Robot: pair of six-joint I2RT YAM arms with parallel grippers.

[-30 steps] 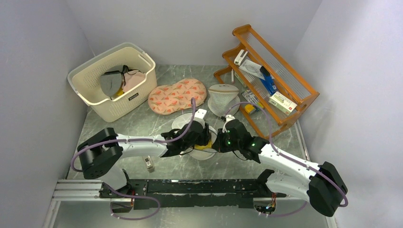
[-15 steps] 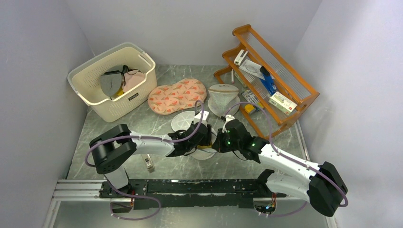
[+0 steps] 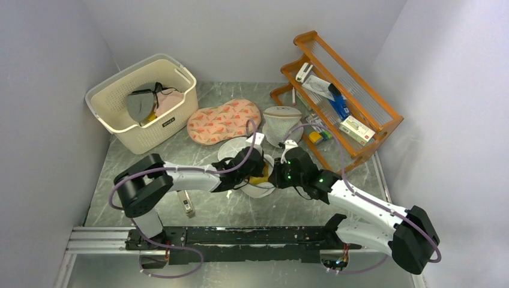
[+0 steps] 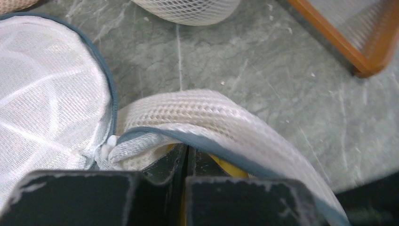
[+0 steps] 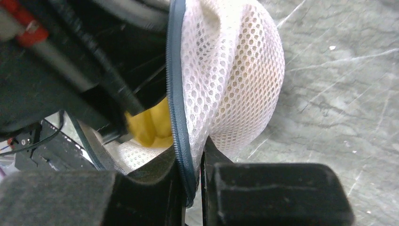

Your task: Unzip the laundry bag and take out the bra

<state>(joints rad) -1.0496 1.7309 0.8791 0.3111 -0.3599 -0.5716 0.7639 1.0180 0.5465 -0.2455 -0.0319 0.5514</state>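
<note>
The white mesh laundry bag (image 3: 255, 190) sits mid-table, unzipped, with its round lid (image 3: 231, 149) flopped open to the back left. A yellow bra (image 3: 261, 179) shows inside the opening. My left gripper (image 3: 257, 170) reaches into the bag under its grey zip rim; in the left wrist view (image 4: 187, 153) its jaws are shut, with yellow bra fabric (image 4: 230, 168) at them. My right gripper (image 3: 277, 175) is shut on the bag's right rim; in the right wrist view (image 5: 197, 155) the zip edge and mesh wall (image 5: 235, 70) sit between its fingers, and the bra (image 5: 150, 125) shows beside them.
A cream basket (image 3: 141, 102) with clothes stands at the back left. A patterned pad (image 3: 223, 120) and a cone-shaped mesh bag (image 3: 282, 123) lie behind the laundry bag. A wooden rack (image 3: 342, 102) stands at the right. A small object (image 3: 188, 206) lies near the front left.
My left arm has swung its elbow inward and pushed the gripper slightly further back and down into the bag. The right gripper has drawn the rim slightly backward. The yellow fabric shows more.
</note>
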